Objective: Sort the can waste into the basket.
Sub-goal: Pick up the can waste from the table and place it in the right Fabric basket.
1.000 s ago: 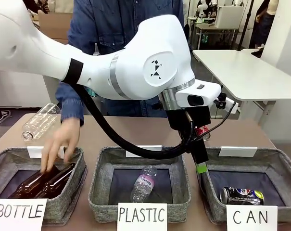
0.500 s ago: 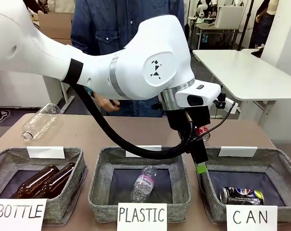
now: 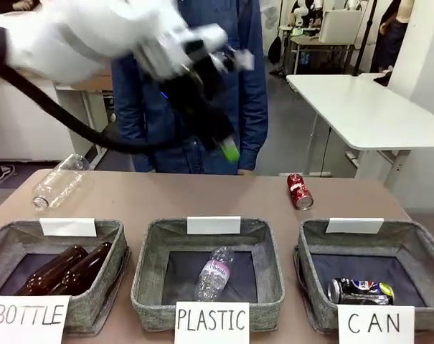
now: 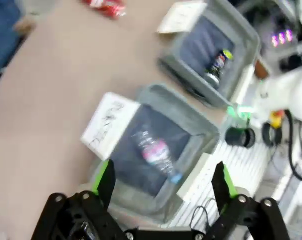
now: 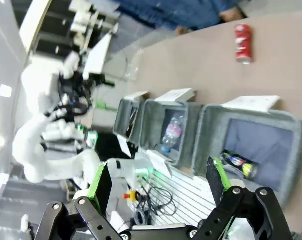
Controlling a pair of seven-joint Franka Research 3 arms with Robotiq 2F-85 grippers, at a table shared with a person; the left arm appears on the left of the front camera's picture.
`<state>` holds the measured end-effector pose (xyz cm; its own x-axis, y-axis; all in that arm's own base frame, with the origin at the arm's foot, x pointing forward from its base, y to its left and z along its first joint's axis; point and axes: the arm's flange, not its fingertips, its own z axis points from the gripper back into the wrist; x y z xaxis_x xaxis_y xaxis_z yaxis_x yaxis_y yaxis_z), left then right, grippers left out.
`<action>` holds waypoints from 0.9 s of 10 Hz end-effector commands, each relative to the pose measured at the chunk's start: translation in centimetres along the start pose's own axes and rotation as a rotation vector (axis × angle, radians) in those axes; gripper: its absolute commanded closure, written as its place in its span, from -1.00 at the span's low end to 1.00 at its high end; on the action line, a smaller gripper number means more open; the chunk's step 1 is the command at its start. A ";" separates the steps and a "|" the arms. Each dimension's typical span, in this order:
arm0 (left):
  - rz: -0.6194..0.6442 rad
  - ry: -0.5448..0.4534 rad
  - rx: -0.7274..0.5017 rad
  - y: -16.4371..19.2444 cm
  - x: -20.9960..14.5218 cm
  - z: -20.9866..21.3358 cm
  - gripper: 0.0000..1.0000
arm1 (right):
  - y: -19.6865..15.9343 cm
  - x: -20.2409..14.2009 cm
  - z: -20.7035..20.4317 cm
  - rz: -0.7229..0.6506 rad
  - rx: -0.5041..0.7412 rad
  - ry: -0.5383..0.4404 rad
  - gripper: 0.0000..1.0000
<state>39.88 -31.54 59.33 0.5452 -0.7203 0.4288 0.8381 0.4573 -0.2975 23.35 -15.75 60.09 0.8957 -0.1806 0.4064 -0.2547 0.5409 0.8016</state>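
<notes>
Small red can with white print, flat on its side

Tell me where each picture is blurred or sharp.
Front view: the white left arm is smeared, while the grey woven fabric baskets and handwritten white signs are crisp. Left wrist view: soft all over, the dented red metal can streaked, the open left claw sharper. Right wrist view: fairly sharp, the scene rolled sideways.
</notes>
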 end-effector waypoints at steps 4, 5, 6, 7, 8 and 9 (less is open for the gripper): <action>0.843 -0.492 -0.010 9.4 -19.5 15.6 -1.00 | 7.5 1.2 -18.3 0.021 0.245 0.138 -1.00; 0.919 -0.596 -0.097 10.0 -23.9 17.7 -1.00 | 8.3 2.0 -21.4 -0.033 0.230 0.132 -1.00; 0.990 -0.705 -0.206 10.4 -26.8 18.8 -1.00 | 8.7 2.5 -23.2 -0.118 0.286 0.144 -1.00; 0.955 -0.779 -0.360 10.7 -29.1 19.0 -1.00 | 8.8 2.9 -24.1 -0.195 0.263 0.126 -1.00; 0.945 -0.757 -0.403 11.5 -30.8 18.0 -1.00 | 8.6 3.3 -24.3 -0.215 0.162 0.080 -1.00; 0.931 -0.579 -0.204 11.6 -28.8 20.1 -1.00 | 8.4 1.7 -23.8 -0.099 0.262 0.169 -1.00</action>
<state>32.96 6.69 59.49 0.9191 0.3107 0.2424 0.0856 0.4431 -0.8924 32.42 8.22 56.58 0.9675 -0.1250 0.2199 -0.1705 0.3199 0.9320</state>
